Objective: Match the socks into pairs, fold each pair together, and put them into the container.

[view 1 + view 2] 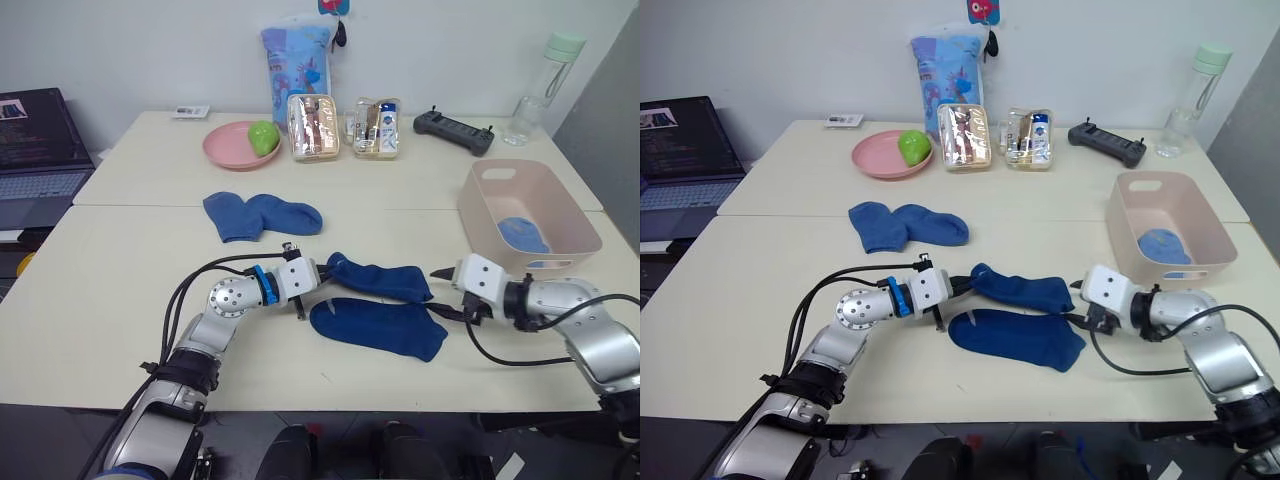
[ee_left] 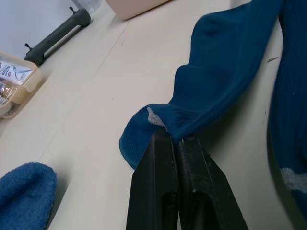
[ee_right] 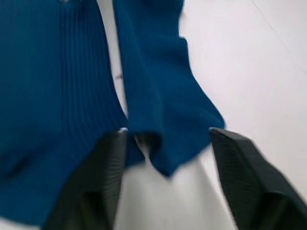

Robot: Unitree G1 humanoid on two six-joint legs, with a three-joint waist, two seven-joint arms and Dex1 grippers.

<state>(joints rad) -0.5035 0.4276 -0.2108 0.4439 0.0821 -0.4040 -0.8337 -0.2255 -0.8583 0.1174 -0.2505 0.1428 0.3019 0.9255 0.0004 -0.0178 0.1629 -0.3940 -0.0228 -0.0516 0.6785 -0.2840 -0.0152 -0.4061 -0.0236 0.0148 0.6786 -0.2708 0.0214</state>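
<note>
OK, nearest the front edge a dark blue sock (image 1: 380, 327) lies flat on the table (image 1: 120, 290). Just behind it a second dark blue sock (image 1: 385, 280) is pinched at its toe end by the left gripper (image 1: 322, 272), fingers fully closed on the fabric. Right gripper (image 3: 165, 158) is spread wide, fingers on either side of that sock's cuff end, not clamped. Further back, two lighter blue socks (image 1: 262, 216) overlap mid-table. Container (image 1: 528, 212) sits right, one light blue sock (image 1: 522, 236) inside. Pink plate (image 1: 240, 146) at the far side.
</note>
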